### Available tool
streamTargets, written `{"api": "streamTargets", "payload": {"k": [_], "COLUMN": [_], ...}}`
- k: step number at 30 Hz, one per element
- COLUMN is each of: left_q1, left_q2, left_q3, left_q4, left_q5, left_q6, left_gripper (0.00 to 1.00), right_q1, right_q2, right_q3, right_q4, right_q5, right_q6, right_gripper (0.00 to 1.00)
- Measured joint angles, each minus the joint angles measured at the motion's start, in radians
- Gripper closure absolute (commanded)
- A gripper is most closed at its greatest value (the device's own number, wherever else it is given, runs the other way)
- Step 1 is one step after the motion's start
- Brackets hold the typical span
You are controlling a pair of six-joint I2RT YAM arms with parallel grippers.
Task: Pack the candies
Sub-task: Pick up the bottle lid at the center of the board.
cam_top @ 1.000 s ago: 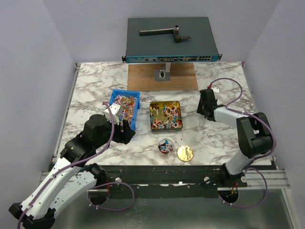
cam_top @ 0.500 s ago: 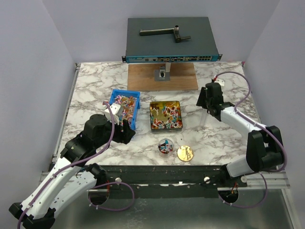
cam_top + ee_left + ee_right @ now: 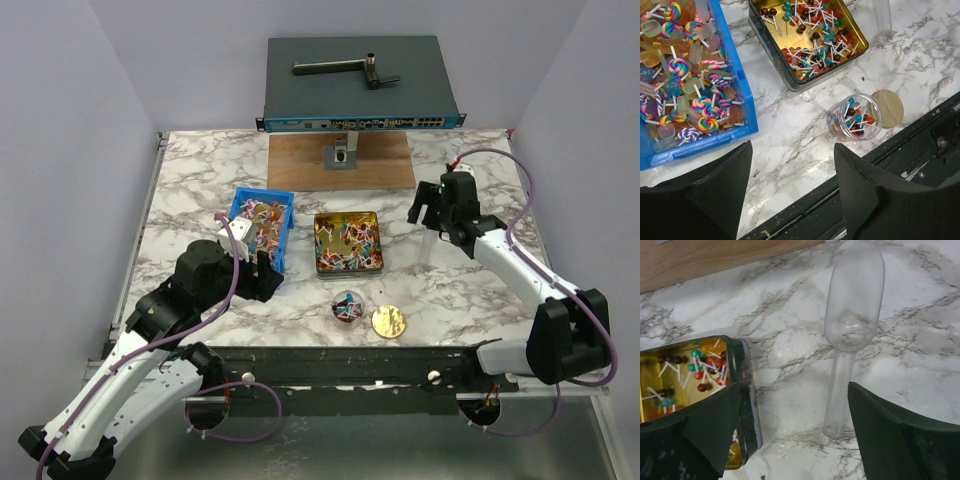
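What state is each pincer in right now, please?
Left pincer: open, holding nothing.
Right pincer: open, holding nothing; the clear scoop lies loose beneath it.

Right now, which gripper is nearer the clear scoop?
Right. The right gripper hangs open just above the scoop; the left gripper is far off, beside the blue bin.

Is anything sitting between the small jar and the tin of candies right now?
No. In the left wrist view, only bare marble table separates the jar from the tin of candies; the gold lid lies beside the jar, outside that gap.
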Motion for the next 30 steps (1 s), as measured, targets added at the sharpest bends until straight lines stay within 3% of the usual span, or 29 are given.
{"api": "streamTargets", "payload": {"k": [13, 30], "left_q1": [0.0, 0.005], "left_q2": [-0.014, -0.024], "left_q3": [0.0, 0.0], "left_q4": [0.0, 0.0], "left_q5": [-0.005, -0.005], "left_q6": [0.0, 0.0], "left_gripper": [0.31, 0.31], "right_q1": [0.004, 0.197], "right_q2": [-0.148, -0.303], "right_q3": [-0.11, -0.21], "right_q4": [-0.111, -0.267], "right_q5": [-0.159, -0.097], "right_q6": [0.032, 0.209], "right_gripper": [0.0, 0.0]}}
